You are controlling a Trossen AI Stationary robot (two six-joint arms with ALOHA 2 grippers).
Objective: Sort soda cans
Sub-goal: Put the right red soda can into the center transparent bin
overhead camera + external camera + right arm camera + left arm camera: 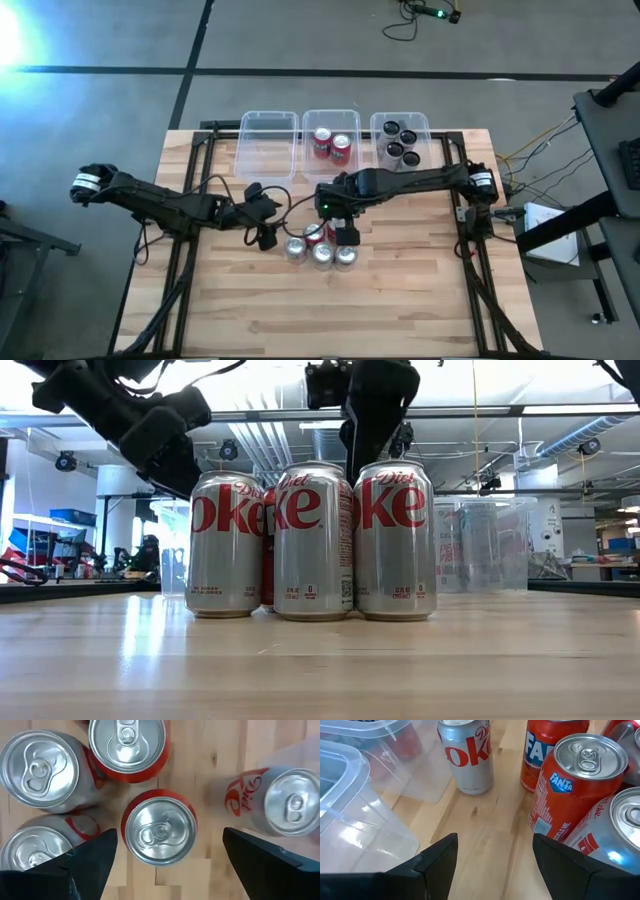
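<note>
The open right gripper [167, 857] hangs directly above an upright red metal soda can [159, 833], near the wooden table [400, 300] centre; the left gripper [492, 862], also open, waits just beside.

**Four cameras on my table**

The high camera hangs overhead and looks straight down on the whole wooden table [400, 300], far enough off to take in both my arms and the floor around.

The low camera sits at tabletop level, looking level across the boards into the room, very near three silver cans [313, 540].

My left wrist camera looks slanting down past my left gripper [492, 855] at close cans and a clear bin [355, 795].

My right wrist camera points straight down between my right gripper [170, 852], close above the can tops.

All four views share the can cluster [320, 248].
</note>
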